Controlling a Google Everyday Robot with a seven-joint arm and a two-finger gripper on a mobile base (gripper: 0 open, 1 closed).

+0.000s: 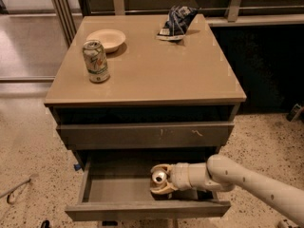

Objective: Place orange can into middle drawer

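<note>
Found the claw (157, 179) inside the open middle drawer (118, 190), clamped around the orange can (159, 176), silver top facing outward. Judged the can light, rigid yet thin-walled and slick; best gripped across mid-body, firmly but without denting.

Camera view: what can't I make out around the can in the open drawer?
In the camera view:
- Shiny orange drink can: only its silver top shows; the cream two-finger gripper, inside the open grey drawer, wraps its body.
- Can touching drawer floor or not: hidden by the gripper.
- Drawer's right side: under the arm.
</note>
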